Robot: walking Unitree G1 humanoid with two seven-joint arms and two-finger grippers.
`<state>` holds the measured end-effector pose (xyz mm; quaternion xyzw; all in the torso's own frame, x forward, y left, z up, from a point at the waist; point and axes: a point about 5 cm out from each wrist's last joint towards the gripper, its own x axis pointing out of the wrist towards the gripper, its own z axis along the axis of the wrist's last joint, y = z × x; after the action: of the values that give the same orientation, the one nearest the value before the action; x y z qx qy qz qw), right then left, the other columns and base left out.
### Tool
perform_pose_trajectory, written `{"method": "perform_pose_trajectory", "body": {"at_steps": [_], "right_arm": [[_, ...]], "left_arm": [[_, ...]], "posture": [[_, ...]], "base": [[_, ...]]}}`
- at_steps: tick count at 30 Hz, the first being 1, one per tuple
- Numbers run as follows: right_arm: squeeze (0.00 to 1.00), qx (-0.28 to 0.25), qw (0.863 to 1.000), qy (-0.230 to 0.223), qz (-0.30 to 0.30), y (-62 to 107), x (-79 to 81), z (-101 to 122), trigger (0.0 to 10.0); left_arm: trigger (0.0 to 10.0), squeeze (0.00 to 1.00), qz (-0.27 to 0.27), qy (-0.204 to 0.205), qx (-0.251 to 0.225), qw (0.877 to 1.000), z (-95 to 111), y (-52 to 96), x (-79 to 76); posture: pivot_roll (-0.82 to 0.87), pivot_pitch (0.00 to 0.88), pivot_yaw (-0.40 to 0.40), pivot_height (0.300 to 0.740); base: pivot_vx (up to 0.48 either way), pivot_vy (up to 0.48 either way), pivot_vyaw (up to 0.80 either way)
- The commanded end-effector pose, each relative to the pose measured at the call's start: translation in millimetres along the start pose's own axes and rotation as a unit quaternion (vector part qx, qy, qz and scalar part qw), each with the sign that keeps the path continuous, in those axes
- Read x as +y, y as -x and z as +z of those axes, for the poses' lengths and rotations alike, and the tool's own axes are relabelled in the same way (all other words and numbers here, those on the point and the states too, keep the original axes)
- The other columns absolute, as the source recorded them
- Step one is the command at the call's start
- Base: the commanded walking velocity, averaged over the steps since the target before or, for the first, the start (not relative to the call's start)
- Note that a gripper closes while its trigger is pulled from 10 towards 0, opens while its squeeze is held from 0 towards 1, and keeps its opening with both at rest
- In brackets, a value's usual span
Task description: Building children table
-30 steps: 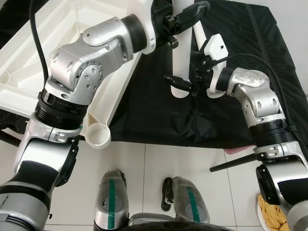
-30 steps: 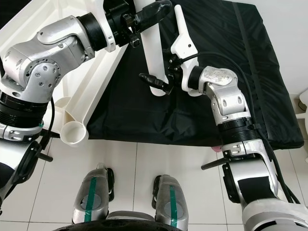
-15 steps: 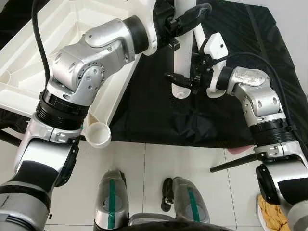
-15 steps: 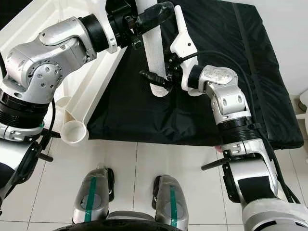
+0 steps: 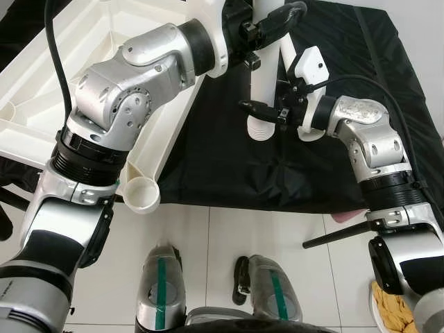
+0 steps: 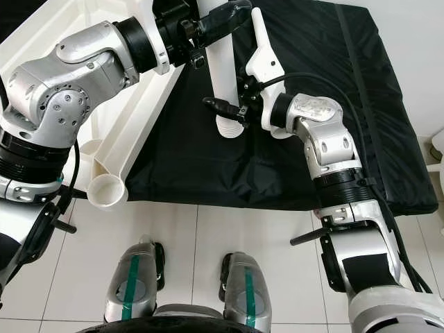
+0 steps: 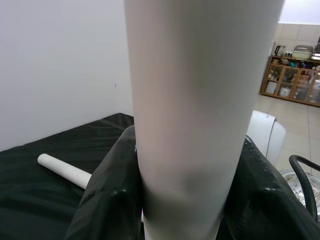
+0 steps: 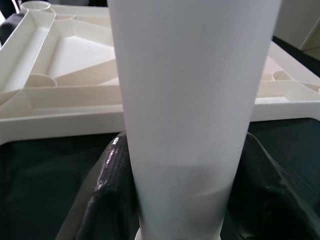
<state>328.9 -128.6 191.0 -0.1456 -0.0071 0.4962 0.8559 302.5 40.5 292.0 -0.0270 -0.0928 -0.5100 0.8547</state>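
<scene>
Both grippers clamp one white table leg (image 5: 264, 83) above the black mat (image 5: 333, 159), left gripper (image 5: 267, 24) high, right gripper (image 5: 267, 111) low; next, seat its threaded end into the upturned tabletop's corner socket (image 5: 143, 194).

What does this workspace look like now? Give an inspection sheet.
Surface: black fabric mat on a raised table above white tiled floor.
Job's things: white plastic table leg tube held upright; upturned white plastic tabletop at the robot's left; second white tube lying on the mat.
Clutter: yellow cloth.
Grippers: left gripper and right gripper both shut on the tube.
Cables: black cable along left arm.
Surroundings: wooden cabinet, white wall.
</scene>
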Motion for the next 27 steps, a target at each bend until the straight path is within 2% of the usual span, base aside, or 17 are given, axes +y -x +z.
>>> {"method": "perform_pose_trajectory", "body": {"at_steps": [1,2,6,10,19,20,21,23,26,27], "right_arm": [[0.0,-0.005,1.0,-0.003,-0.013,1.0,-3.2,0,10.0],[0.0,-0.02,0.999,-0.013,-0.027,-0.3,-5.3,3,10.0],[0.0,-0.031,0.998,-0.025,-0.04,-1.3,-6.3,4,10.0],[0.0,-0.055,0.994,-0.055,-0.073,-4.7,-7.8,5,10.0],[0.0,-0.072,0.99,-0.067,-0.105,-6.0,-12.7,7,10.0],[0.0,-0.079,0.987,-0.069,-0.122,-6.3,-15.6,8,10.0],[0.0,-0.099,0.979,-0.076,-0.163,-5.8,-22.7,12,10.0],[0.0,-0.104,0.976,-0.08,-0.174,-5.7,-24.4,13,10.0],[0.0,-0.127,0.964,-0.106,-0.209,-3.7,-30.1,16,10.0],[0.0,-0.133,0.959,-0.113,-0.223,-2.3,-31.7,17,10.0]], "left_arm": [[10.0,0.36,-0.136,-0.017,-0.021,0.99,13,-0.7,-16.4],[10.0,1.0,-0.137,-0.005,-0.026,0.99,13,0.4,-15.6],[10.0,1.0,-0.137,0.006,-0.03,0.99,13,1.4,-15.2],[10.0,1.0,-0.121,0.015,-0.055,0.991,19,3.4,-14.1],[10.0,1.0,-0.088,0.012,-0.075,0.993,24,6.0,-8.7],[10.0,1.0,-0.073,0.01,-0.077,0.994,24,7.7,-5.2],[10.0,1.0,-0.029,-0.007,-0.082,0.996,22,10.4,3.8],[10.0,1.0,-0.018,-0.01,-0.083,0.996,22,11.0,6.2],[10.0,1.0,0.07,-0.024,-0.075,0.994,10,13.9,21.3],[10.0,0.0,0.106,-0.039,-0.067,0.991,4,16.2,27.5]], "posture": [[0.04,0.002,-0.044,0.74],[0.04,0.004,-0.045,0.74],[0.04,0.008,-0.047,0.74],[0.04,0.012,-0.051,0.74],[0.04,0.013,-0.054,0.74],[0.04,0.016,-0.057,0.74],[0.05,0.017,-0.061,0.74],[0.05,0.017,-0.061,0.74],[0.05,0.02,-0.065,0.74],[0.06,0.022,-0.071,0.74]], "base": [[0.0,0.0,0.0],[0.0,0.0,0.0],[0.0,0.0,0.0],[0.0,0.0,0.0],[0.0,0.0,0.0],[0.0,0.0,0.0],[0.0,0.0,0.0],[0.0,0.0,0.0],[0.0,0.0,0.0],[0.0,0.0,0.0]]}}
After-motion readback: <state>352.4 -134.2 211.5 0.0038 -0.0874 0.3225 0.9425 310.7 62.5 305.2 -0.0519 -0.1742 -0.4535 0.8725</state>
